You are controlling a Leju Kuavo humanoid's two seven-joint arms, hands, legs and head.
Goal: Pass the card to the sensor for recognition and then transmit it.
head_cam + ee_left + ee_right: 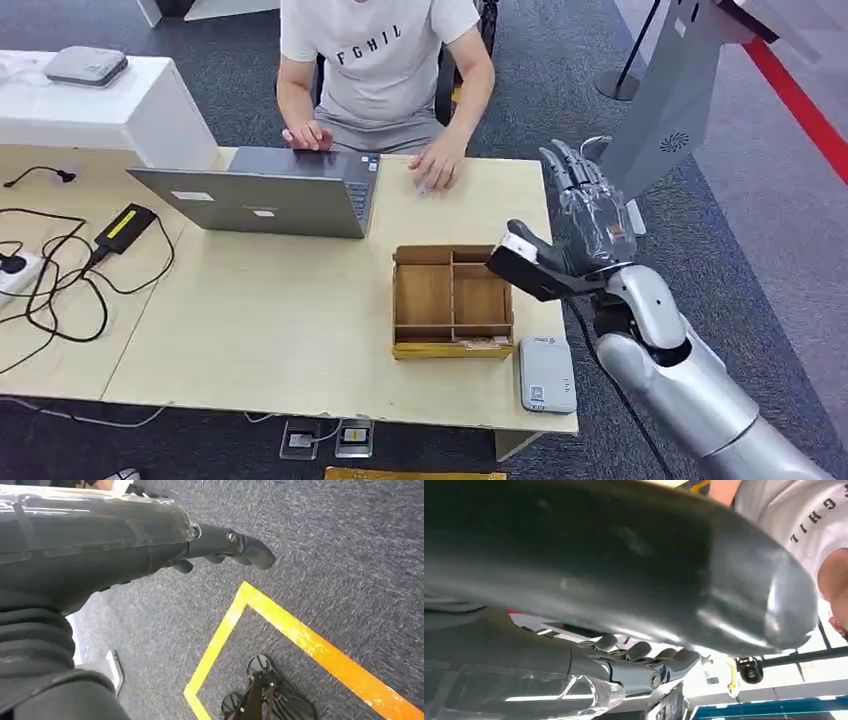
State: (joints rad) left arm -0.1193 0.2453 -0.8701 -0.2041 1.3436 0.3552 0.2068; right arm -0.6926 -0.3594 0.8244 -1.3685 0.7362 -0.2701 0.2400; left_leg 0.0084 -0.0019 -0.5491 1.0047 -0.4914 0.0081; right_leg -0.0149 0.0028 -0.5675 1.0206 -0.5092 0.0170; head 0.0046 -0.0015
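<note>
The right hand (575, 225) is raised at the right of the head view, above the right edge of the counter (250, 330). Its fingers (570, 170) stand straight and point toward the top of the frame, and its thumb (525, 262) sticks out to the left, well apart from them. Nothing shows between thumb and fingers. The black camera box at the wrist carries a small white patch, and I cannot tell what it is. In the right wrist view the same hand (624, 667) shows its fingers side by side and straight, with nothing in them.

No card can be made out for certain. The likeliest trace is a pale flat strip (478, 343) in the narrow front compartment of the wooden box (400, 300), but it is too small to name. Its long axis runs left to right in the frame, along the box's front wall. It lies below and left of the right hand, just under the thumb and apart from it.

The grey sensor (547, 375) lies flat at the lower right corner of the counter, just beside the box and below the hand.

The left hand (100, 540) hangs over dark carpet (350, 555) marked with yellow tape (300, 635). Its fingers are stretched out, and how its thumb lies I cannot tell.

A person (380, 60) sits at the top centre behind a laptop (270, 195), with both hands on the counter.
</note>
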